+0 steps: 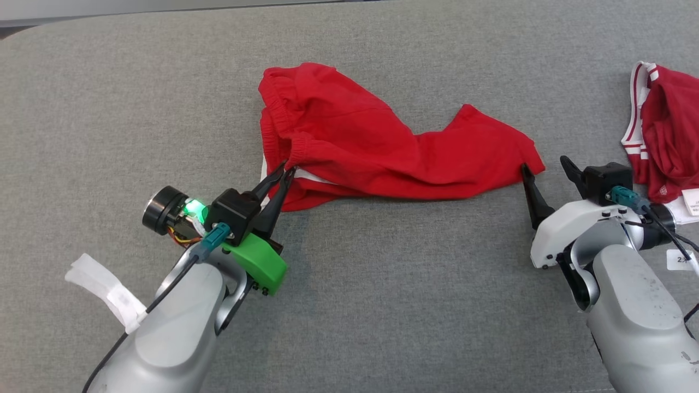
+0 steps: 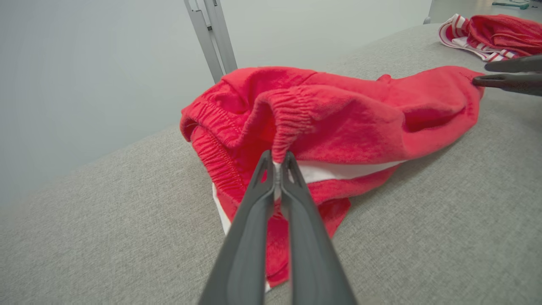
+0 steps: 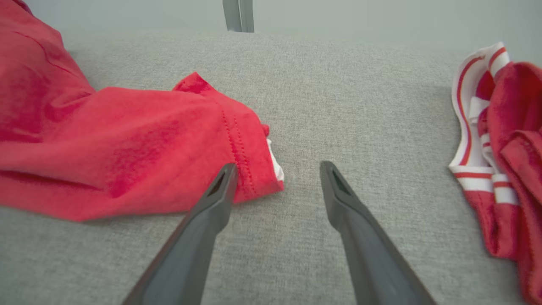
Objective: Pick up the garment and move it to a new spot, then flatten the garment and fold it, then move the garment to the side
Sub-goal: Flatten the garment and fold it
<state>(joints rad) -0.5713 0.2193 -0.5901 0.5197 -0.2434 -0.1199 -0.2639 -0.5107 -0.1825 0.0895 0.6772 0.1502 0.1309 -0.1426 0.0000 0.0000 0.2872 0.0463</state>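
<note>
My left gripper (image 1: 288, 170) has its two fingers pressed together on the gathered waistband of the red garment (image 1: 382, 147). A pinch of the elastic cloth is caught right at the tips. In my left wrist view the fold rises straight out of the closed jaws, with a strip of white lining just behind it.

My right gripper (image 1: 544, 164) stands spread wide at the garment's other end. The stitched corner of the leg hem sits just inside the open jaws, close against my inner finger. I cannot tell from these angles whether that finger actually touches the cloth. My outer finger is over bare fabric, holding nothing.

The garment lies crumpled across the middle of the grey cushion (image 1: 349, 305). Its waistband end is toward my left, and the leg end reaches out toward my right, so it spans the gap between my two grippers.

There is wide bare cushion on my near side and off to my left. A narrower band of bare grey runs between the garment and the far edge, and an upright metal post (image 2: 214, 38) stands beyond that edge.

On my right, a second garment (image 1: 669, 131), red with white stripes, is heaped near the cushion's edge. It lies just beyond my right gripper and apart from the hem.
</note>
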